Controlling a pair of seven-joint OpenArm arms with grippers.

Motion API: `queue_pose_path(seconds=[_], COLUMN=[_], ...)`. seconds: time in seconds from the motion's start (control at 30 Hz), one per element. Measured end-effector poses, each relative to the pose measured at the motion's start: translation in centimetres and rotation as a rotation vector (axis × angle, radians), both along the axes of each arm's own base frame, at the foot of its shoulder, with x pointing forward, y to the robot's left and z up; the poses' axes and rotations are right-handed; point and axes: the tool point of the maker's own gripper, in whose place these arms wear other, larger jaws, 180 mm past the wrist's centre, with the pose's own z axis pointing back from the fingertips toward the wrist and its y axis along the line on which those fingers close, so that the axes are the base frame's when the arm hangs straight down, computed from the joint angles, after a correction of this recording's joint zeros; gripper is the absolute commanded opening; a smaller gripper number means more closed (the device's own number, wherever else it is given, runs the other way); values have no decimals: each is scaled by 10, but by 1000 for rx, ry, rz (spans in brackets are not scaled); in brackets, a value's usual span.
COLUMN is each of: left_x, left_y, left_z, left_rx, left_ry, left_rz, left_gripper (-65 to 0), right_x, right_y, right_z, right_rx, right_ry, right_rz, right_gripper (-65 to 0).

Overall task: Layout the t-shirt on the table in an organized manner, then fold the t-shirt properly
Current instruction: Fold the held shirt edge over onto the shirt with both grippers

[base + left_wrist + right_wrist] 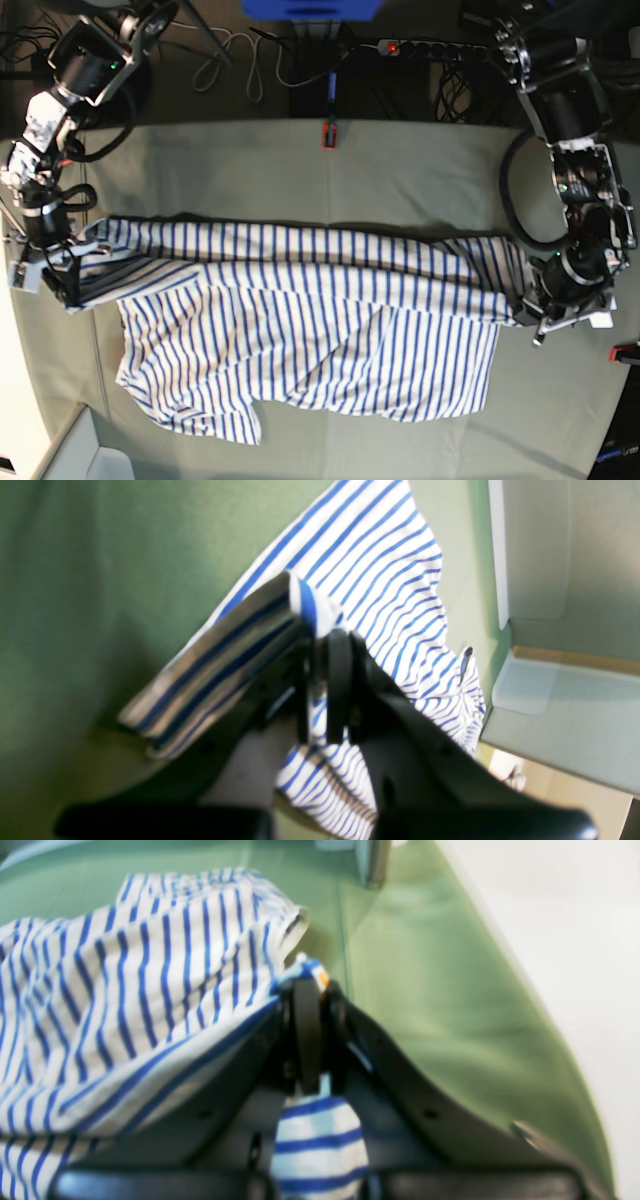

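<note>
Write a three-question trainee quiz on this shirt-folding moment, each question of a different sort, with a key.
1. True or false: both grippers are shut on the t-shirt.
2. Multiple choice: in the base view, the shirt stretched between the two arms is A) neatly folded into a square, B) spread wide with wrinkles, C) hanging off the table.
3. Fill in: the left gripper pinches the cloth at the base view's ____ side, the right gripper at the other.

Key: 1 true; 2 B; 3 right.
</note>
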Motion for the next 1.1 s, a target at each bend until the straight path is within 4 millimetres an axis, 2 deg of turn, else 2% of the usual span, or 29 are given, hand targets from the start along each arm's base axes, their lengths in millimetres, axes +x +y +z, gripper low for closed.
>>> queue_pose_path(seconds=[0.07,0.2,0.33,0.43,0.5,0.6,0.67,0.73,0.8,0.87,0.93,1.03,1.1], left_x=[5,15,21,31,32,29,31,35,38,37,38,40,41], left_y=[0,2,4,-3,-3,-1,-3,-5,0,2,2,0,1], left_z=[5,16,18,19,17,3,-3,-2,-1,-3,-3,0,1], left_rx=[-1,6,83,88,83,72,49,26,24,22,20,10,15], left_ry=[-12,-38,-24,-21,-13,29,49,47,44,51,52,48,43], left_rz=[0,1,-15,-35,-34,-27,-31,-36,-21,-15,-15,-22,-18], left_gripper=[-648,-648,-648,-646,-645,-644,-644,-644,-640,-596,-509,-320,-193], right_x=[6,12,25,34,36,37,41,45,46,42,39,39,39], right_y=[2,-9,-6,-5,-4,-4,3,12,14,9,7,8,7], right_z=[0,11,20,23,21,20,19,17,16,12,9,10,11], right_rx=[14,-8,0,3,5,7,-5,-27,-35,-41,-43,-43,-42], right_ry=[-4,-25,-39,-18,4,17,33,65,79,100,109,110,99], right_rz=[2,-5,0,4,6,7,37,80,92,86,84,85,82], right_gripper=[-650,-650,-650,-650,-650,-650,-650,-598,-514,-417,-331,-248,-225])
